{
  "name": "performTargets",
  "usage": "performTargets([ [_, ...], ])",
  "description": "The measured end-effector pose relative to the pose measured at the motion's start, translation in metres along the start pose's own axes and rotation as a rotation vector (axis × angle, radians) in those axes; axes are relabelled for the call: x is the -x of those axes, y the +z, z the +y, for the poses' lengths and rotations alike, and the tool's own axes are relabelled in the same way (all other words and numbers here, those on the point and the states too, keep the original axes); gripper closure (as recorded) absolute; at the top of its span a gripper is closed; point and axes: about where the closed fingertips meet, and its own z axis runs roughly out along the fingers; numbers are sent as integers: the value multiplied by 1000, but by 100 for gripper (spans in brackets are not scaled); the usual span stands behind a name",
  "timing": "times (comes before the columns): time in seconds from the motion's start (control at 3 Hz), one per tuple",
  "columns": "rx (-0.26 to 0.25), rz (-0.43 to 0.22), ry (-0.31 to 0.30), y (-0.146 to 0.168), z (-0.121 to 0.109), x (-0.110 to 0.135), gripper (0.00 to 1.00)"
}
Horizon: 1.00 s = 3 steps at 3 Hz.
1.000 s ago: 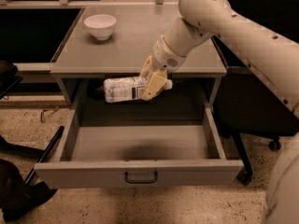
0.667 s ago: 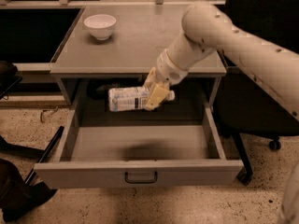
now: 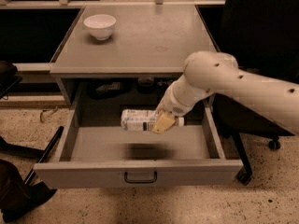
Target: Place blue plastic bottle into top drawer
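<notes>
One tool [image 3: 162, 123], one load. The tool is clamped on the blue plastic bottle [image 3: 137, 120], its pale yellowish fingers [image 3: 164, 123] closed over the bottle's right-hand end. The bottle lies on its side and sticks out to the left of the tool. A small white tip shows just past the fingers on the right.

Position: the bottle hangs above the floor of the top drawer [image 3: 191, 143], within the drawer's walls and towards the back half. It is not touching the floor. A blurred dark shadow [image 3: 147, 150] lies on the drawer floor in front of it and below. The drawer is pulled fully out, with the dark handle [image 3: 140, 177] centred on the front panel.

Label: whitish, with a darker printed panel towards the tool end. None of the writing is legible and no brand can be made out.

Change since a second ago: the bottle was then level with the underside of the tabletop [image 3: 154, 41]. It now sits lower, down between the drawer sides and slightly further right. The arm [image 3: 233, 78] has bent down with it. The grip and the sideways lie of the bottle are unchanged.

Also noted: a white bowl [image 3: 99, 26] on the tabletop at back left, well apart from the tool.
</notes>
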Motion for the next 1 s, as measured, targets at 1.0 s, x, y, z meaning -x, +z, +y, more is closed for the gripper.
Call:
performTargets([
  [1.0, 42, 6, 48, 67, 18, -24, 100],
])
